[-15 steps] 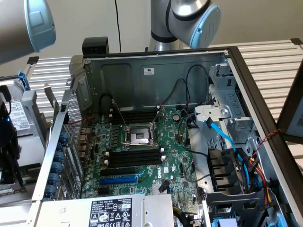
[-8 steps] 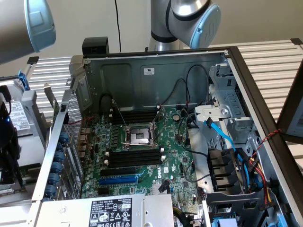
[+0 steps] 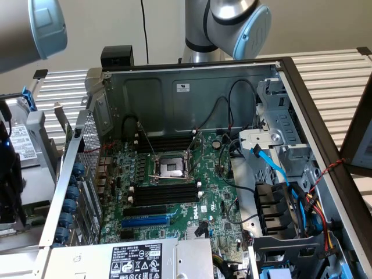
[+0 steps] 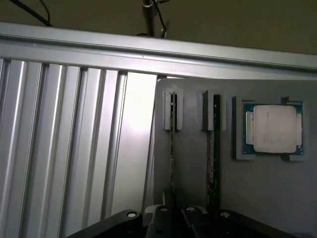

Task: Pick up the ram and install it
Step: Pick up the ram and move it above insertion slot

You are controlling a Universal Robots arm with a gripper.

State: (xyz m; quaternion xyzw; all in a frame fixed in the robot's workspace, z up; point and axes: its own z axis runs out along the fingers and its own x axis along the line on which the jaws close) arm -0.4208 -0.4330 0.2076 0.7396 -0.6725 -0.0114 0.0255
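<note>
A ribbed metal table (image 4: 64, 148) stretches ahead of the claw (image 4: 173, 210) and off to one side of it. In the exterior view an open computer case (image 3: 192, 87) lies on its side, holding a green main board (image 3: 221, 192). On that board are a processor socket (image 3: 172, 168), black memory slots (image 3: 165, 192) just beside the socket, and a blue slot (image 3: 145, 221) next to them.

A grey tray (image 4: 193, 168) lies directly in front of the claw and holds three things. The ram (image 4: 172, 148) stands on its thin edge in a groove. Its long axis points straight away from the claw, its far end sits in a grey clip (image 4: 179, 111), and its near end reaches in under the claw's front. A second stick (image 4: 213, 158) stands parallel in the next groove, just beside the ram but apart from it. Farther to that same side a processor (image 4: 273, 129) lies flat in a square recess, metal lid up.

Whether the claw is clamped on the ram or only poised over its near end cannot be told.
</note>
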